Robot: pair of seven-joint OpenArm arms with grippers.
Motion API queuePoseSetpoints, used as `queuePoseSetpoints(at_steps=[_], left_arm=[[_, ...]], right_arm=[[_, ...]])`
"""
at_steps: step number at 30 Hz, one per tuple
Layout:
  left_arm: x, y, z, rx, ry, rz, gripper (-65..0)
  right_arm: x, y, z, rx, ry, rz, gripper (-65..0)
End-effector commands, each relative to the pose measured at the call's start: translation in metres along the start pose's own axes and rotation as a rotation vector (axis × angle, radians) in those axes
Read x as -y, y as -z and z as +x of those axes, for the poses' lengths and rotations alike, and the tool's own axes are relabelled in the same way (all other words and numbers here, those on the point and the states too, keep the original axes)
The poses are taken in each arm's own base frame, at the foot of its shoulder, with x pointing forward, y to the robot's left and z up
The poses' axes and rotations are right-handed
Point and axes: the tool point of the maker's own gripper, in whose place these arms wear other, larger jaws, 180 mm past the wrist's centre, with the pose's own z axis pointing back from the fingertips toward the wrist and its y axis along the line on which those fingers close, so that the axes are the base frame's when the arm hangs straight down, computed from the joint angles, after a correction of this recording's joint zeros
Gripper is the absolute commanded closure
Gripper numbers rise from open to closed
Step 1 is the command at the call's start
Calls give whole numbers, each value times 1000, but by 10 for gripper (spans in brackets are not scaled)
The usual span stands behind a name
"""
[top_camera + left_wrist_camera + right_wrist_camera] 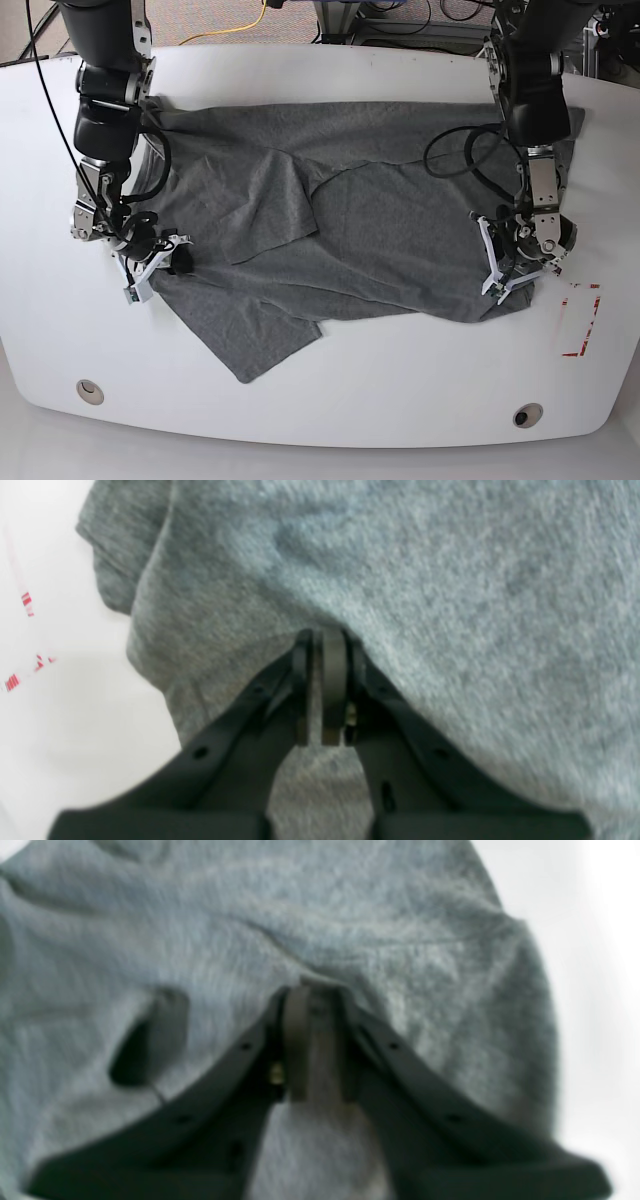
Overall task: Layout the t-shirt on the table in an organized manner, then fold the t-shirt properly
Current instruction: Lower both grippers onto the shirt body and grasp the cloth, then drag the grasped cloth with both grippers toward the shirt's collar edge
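Observation:
The grey t-shirt (350, 210) lies spread across the white table (400, 390), with a flap folded over at its middle and a corner trailing toward the front. At the cloth's right edge my left gripper (503, 280) is shut on the t-shirt (450, 605). In the left wrist view the left gripper (322, 635) pinches a thin strip of fabric. My right gripper (165, 265) is at the shirt's left edge. In the blurred right wrist view the right gripper (315, 987) has its jaws a little apart, with a ridge of t-shirt (250, 915) between them.
A red tape mark (580, 320) sits on the table right of the shirt, also visible as red tape (25, 605). Two grommet holes (90, 390) (527, 413) are near the front edge. A black cable loop (470, 150) hangs over the cloth.

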Motion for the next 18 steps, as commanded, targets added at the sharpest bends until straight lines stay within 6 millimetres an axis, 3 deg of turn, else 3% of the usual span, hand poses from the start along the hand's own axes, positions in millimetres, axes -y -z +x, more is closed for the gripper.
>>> queuePoseSetpoints(at_steps=[1, 5, 9, 14, 18], left_arm=[[-11, -9, 3, -18, 17, 30, -25], [-22, -22, 8, -19, 28, 75, -64], [-37, -40, 16, 7, 22, 136, -178], [-43, -54, 14, 22, 18, 180, -290], [-46, -65, 17, 41, 28, 211, -300]], right_arm=[[2, -18, 44, 76, -88, -27, -231], [-10, -34, 54, 52, -192, -50, -390], [-32, -45, 52, 30, -273, -55, -507], [-49, -66, 44, 21, -320, -87, -533], [-54, -81, 27, 1, -309, -122, -533]])
